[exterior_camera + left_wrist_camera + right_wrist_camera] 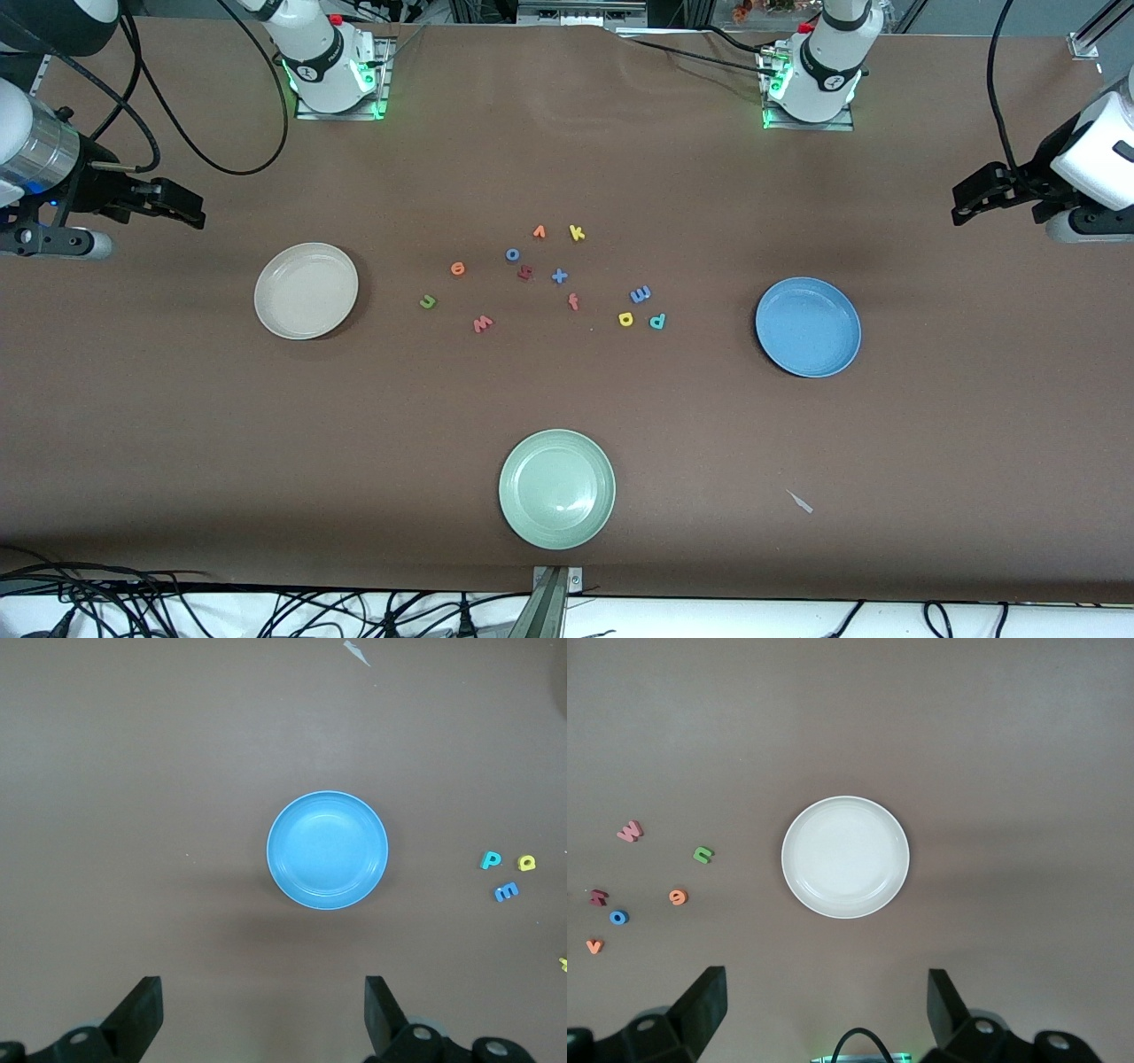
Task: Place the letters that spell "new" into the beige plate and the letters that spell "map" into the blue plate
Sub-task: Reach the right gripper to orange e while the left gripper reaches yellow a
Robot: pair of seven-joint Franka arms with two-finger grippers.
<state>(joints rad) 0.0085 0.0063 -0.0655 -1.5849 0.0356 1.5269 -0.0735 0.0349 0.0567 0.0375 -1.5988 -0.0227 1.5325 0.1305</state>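
The beige plate (306, 291) (845, 857) lies empty toward the right arm's end, the blue plate (808, 326) (327, 850) empty toward the left arm's end. Between them are the green n (428, 301) (702, 854), orange e (457, 268) (678, 896) and salmon w (482, 323) (630, 830). Closer to the blue plate lie the blue m (640, 293) (506, 892), yellow a (625, 319) (527, 863) and teal p (656, 321) (490, 859). My right gripper (188, 213) (827, 1001) hangs open and empty over its table end. My left gripper (967, 202) (263, 1010) does the same at its end.
A pale green plate (556, 488) sits nearest the front camera. Other letters lie in the cluster: orange v (539, 232), yellow k (577, 233), blue o (512, 254), dark red h (525, 273), blue x (559, 276), red f (573, 302). A small scrap (800, 501) lies near the front edge.
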